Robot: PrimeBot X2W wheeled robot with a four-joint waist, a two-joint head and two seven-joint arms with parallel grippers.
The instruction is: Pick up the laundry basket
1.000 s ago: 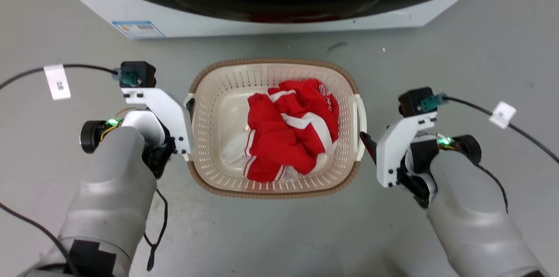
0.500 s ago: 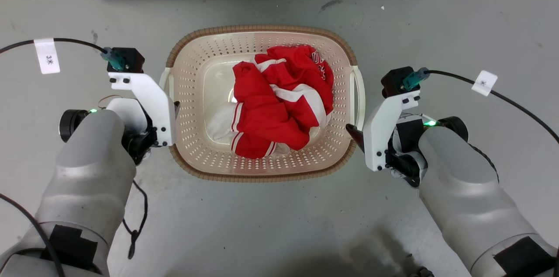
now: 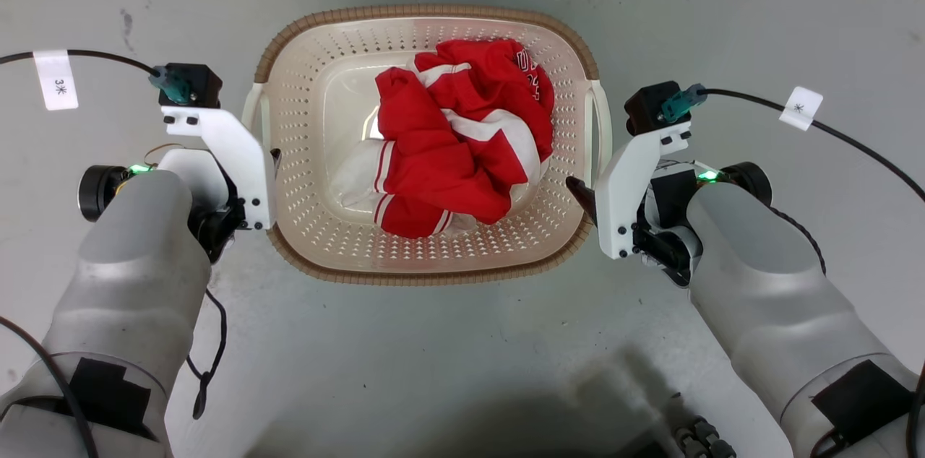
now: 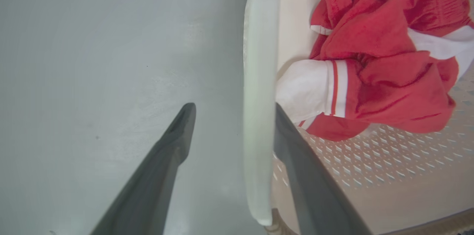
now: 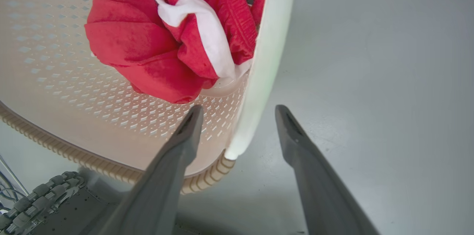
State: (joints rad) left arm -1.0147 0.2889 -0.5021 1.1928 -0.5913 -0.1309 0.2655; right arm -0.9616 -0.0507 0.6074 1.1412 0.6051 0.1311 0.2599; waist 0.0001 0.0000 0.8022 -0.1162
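With left gripper [image 4: 233, 106] and right gripper [image 5: 239, 107] both apart around the handles [image 4: 259, 79] of the laundry basket [image 3: 433, 277], lifting before clamping could drop it

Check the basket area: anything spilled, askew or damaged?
Nothing stands out. The basket looks intact, and the red and white clothes lie bunched inside it, none over the rim. The left end effector straddles the left handle and the right end effector the right handle, both open.
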